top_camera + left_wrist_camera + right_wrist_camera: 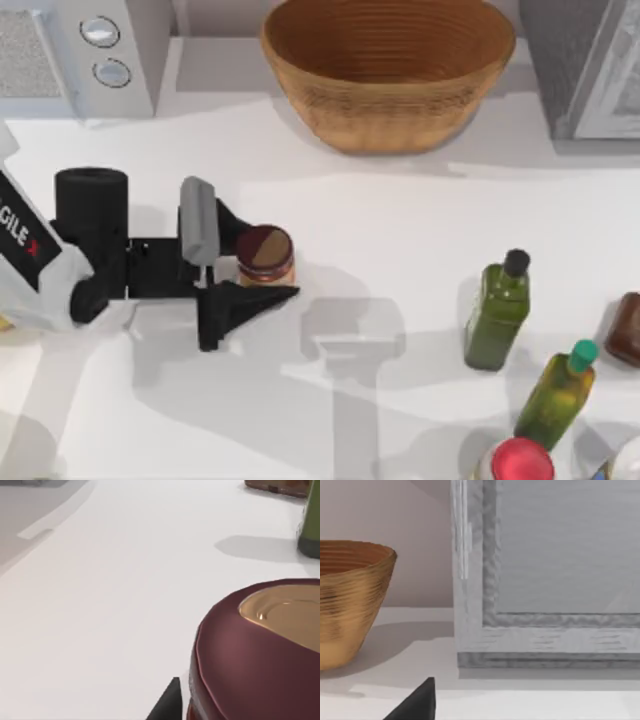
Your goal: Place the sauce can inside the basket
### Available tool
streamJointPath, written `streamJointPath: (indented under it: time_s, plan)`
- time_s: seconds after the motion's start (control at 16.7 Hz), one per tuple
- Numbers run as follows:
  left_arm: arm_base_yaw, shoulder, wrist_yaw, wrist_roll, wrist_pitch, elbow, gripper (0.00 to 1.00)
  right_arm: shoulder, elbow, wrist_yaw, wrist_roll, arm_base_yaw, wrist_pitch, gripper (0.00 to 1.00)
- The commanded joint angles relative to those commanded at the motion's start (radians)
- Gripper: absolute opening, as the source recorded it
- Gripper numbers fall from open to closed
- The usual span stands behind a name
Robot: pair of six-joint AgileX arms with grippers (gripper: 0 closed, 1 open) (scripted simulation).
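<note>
Can point(265, 254): standing upright on tabletop point(400, 220) at left, well apart from basket point(388, 70); left gripper point(240, 258) bracketing it, jaws apart; judging rigid, smooth, light—gripping mid-body.

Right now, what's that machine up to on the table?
The left gripper sits around the sauce can on the table's left side, one finger on either side, apparently about to grab it. The can stands on the table, not yet in the basket at the back. Green bottles stand at right.
</note>
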Motion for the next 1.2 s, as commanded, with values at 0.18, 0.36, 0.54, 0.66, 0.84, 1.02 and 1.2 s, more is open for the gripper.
streamJointPath:
  time_s: [0.18,0.36,0.54,0.66,0.84,1.02,1.2]
  plan:
    - [0.000,0.000,0.000,0.000,0.000,0.000,0.02,0.000,0.000,0.000,0.000,0.000,0.000,1.00]
    - [0.000,0.000,0.000,0.000,0.000,0.000,0.00,0.000,0.000,0.000,0.000,0.000,0.000,1.00]
    - [0.000,0.000,0.000,0.000,0.000,0.000,0.00,0.000,0.000,0.000,0.000,0.000,0.000,1.00]
    - [0.000,0.000,0.000,0.000,0.000,0.000,0.00,0.000,0.000,0.000,0.000,0.000,0.000,1.00]
    - [0.002,0.001,0.001,0.004,-0.006,0.001,0.00,0.000,0.000,0.000,0.000,0.000,0.000,1.00]
    - [-0.012,-0.001,0.012,0.045,-0.081,0.009,0.00,0.000,0.000,0.000,0.000,0.000,0.000,1.00]
    - [-0.021,-0.020,0.029,0.127,-0.224,0.014,0.00,0.000,0.000,0.000,0.000,0.000,0.000,1.00]
